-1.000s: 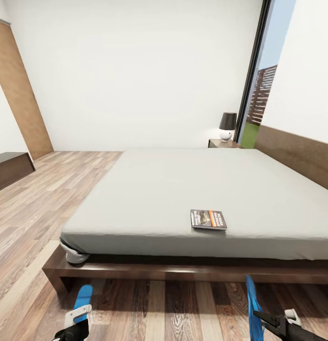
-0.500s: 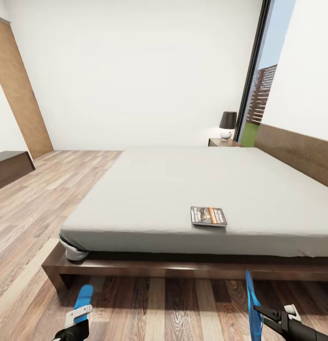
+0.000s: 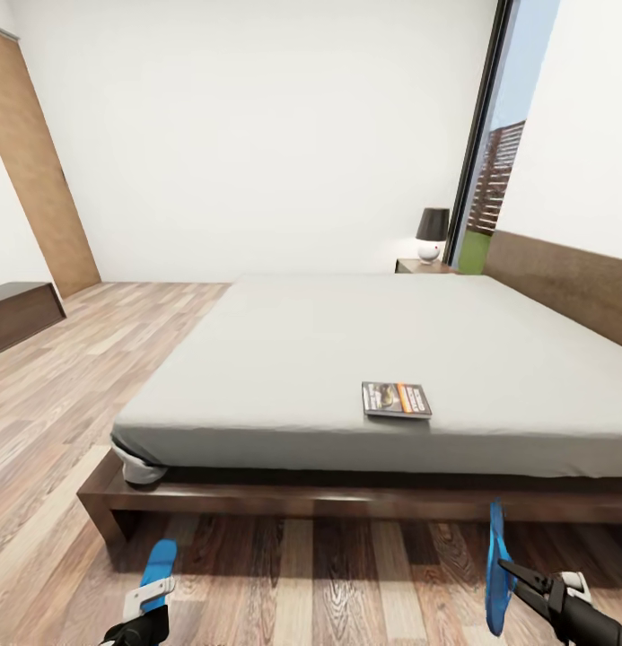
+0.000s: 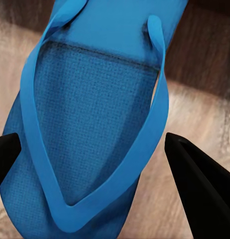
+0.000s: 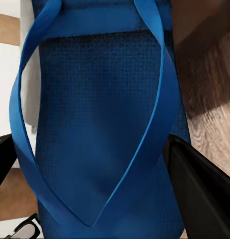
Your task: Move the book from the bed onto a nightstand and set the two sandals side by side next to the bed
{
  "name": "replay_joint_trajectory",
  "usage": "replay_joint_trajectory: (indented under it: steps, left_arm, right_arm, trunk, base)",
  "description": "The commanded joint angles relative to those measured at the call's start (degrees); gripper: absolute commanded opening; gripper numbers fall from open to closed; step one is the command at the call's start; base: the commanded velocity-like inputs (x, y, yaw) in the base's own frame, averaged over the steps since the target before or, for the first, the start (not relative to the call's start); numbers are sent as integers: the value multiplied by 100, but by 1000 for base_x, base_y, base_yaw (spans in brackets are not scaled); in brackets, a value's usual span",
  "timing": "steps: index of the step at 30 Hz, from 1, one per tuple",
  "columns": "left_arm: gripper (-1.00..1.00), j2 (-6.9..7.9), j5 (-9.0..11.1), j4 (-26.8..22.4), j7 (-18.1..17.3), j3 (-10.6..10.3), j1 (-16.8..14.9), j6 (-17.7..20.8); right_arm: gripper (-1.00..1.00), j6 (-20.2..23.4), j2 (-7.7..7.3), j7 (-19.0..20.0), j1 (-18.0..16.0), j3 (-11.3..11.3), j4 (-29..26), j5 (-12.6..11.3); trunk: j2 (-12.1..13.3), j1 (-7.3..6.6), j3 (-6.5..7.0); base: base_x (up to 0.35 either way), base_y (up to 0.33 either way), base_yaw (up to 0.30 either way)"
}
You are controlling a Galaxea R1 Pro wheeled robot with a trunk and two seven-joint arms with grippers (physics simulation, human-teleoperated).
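Observation:
The book (image 3: pixel 396 400) lies flat near the closest side edge of the grey mattress on the bed (image 3: pixel 284 377). A nightstand (image 3: pixel 424 266) stands at the bed's far corner by the window. My left gripper (image 3: pixel 147 599) is shut on one blue sandal (image 3: pixel 158 563), held low over the floor in front of the bed frame; this sandal (image 4: pixel 90 129) sits between the black fingers (image 4: pixel 199 189). Further right, my right gripper (image 3: pixel 526 579) is shut on the other sandal (image 3: pixel 497 581), held on edge, its strap side (image 5: pixel 95 114) facing the wrist camera.
A black-shaded lamp (image 3: pixel 432 235) stands on the nightstand. The long low brown bench (image 3: pixel 19 314) is against the left wall beside a wooden panel (image 3: pixel 37 170). The dark headboard (image 3: pixel 562 283) runs along the right wall. Wood-plank floor (image 3: pixel 68 386) stretches left of the bed.
My right gripper has carried its sandal a little to the right and higher in the picture. The camera has shifted slightly, so the bed and book sit higher in the picture. The left gripper holds steady.

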Motion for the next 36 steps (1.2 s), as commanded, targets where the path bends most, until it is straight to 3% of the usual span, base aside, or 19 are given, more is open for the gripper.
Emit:
replay_joint_trajectory:
  steps: [1, 3, 5, 20, 22, 24, 25, 26, 31, 36]
  left_arm:
    - [-100, -3, -48, 6, -27, 45, -6, -21]
    - [-100, -3, -48, 6, -27, 43, -6, -21]
    - [-100, -3, -48, 6, -27, 42, -6, -21]
    - [-100, 27, -40, -177, -21, 65, -6, 24]
    - [-100, 30, -43, -522, -19, 67, -6, 239]
    - [-100, 32, -56, -1121, -26, 62, -6, 878]
    - [-100, 32, -65, -1187, -28, 61, -6, 959]
    - [-100, 32, -177, -1394, -32, 60, -11, 1151]
    - [-100, 11, -753, -1467, -50, 41, -22, 1263]
    - [-100, 7, -896, -1243, -60, 35, -23, 1252]
  right_arm:
    - [-100, 45, 1, -2, -2, -171, 2, 0]
    - [-100, 44, 3, -9, -4, -374, 2, 2]
    - [-100, 44, 2, -12, -6, -433, 1, 5]
    - [-100, 43, 7, 3, -2, -473, -9, 12]
    - [-100, 43, 9, 9, -2, -473, -9, 12]
    - [-100, 43, 9, 12, -2, -473, -10, 12]
    - [-100, 43, 9, 12, -2, -473, -10, 12]
    - [-100, 43, 10, 13, -2, -473, -10, 17]
    - [-100, 43, 10, 13, -2, -473, -13, 28]
    - [-100, 43, 10, 13, -2, -473, -11, 37]
  trunk:
    - [-43, 21, -24]
    - [-124, 65, -59]
    - [-204, 109, -95]
    - [-263, 167, -423]
    - [-265, 172, -468]
    - [-268, 178, -512]
    - [-269, 180, -534]
    - [-271, 183, -556]
    - [-277, 196, -667]
    - [-284, 208, -778]
  base:
    - [0, 0, 0]
    - [0, 0, 0]
    - [0, 0, 0]
    - [0, 0, 0]
    - [0, 0, 0]
    - [0, 0, 0]
    - [0, 0, 0]
    - [0, 0, 0]
    - [0, 0, 0]
    - [0, 0, 0]
